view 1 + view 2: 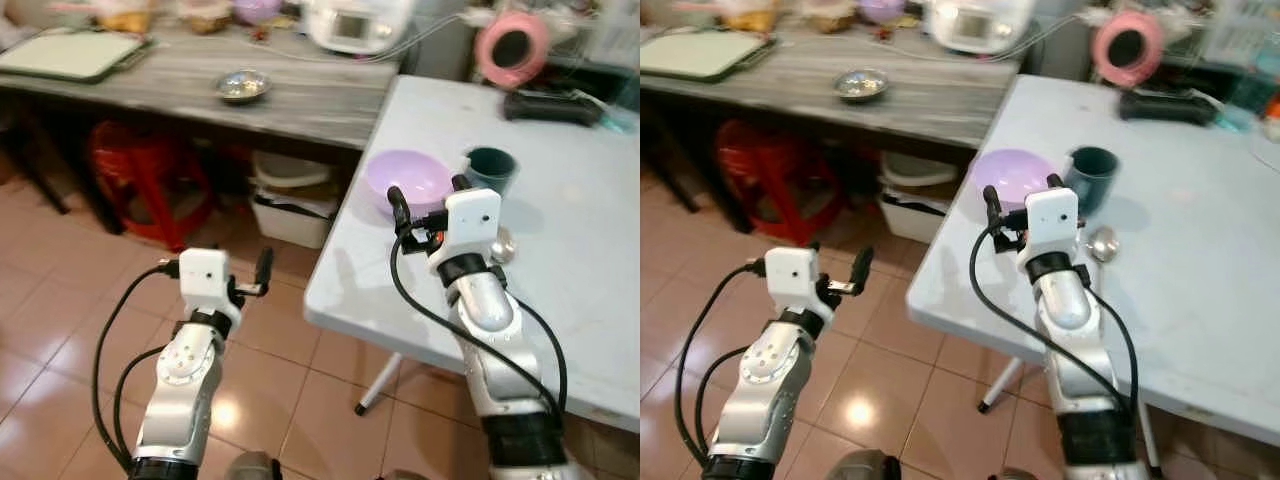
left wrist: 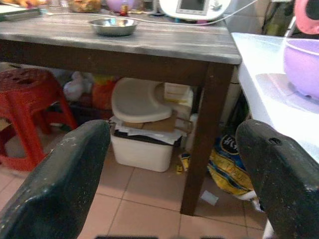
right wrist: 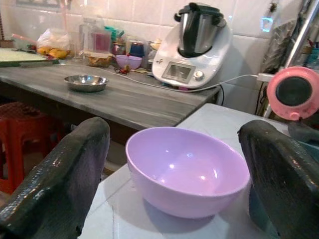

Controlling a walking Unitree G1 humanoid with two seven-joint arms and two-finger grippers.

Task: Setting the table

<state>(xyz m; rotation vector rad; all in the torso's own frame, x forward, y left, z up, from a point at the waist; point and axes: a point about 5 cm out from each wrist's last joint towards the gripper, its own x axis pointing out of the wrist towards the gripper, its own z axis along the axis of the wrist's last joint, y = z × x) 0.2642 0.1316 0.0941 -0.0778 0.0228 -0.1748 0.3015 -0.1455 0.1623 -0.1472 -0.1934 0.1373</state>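
Both fingers of the right gripper [image 3: 169, 174] stand wide apart, the purple bowl [image 3: 187, 169] sitting on the white table [image 1: 560, 260] just ahead between them. Beside it, the dark green cup [image 1: 491, 168]; the spoon [image 1: 1101, 243] is half-hidden behind the wrist. Left gripper [image 2: 172, 184] hangs spread open over the floor.

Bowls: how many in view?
3. Purple bowl on the white table ahead of the right gripper; steel bowl on the grey counter; small purple bowl at its back. More may be hidden in the clutter.
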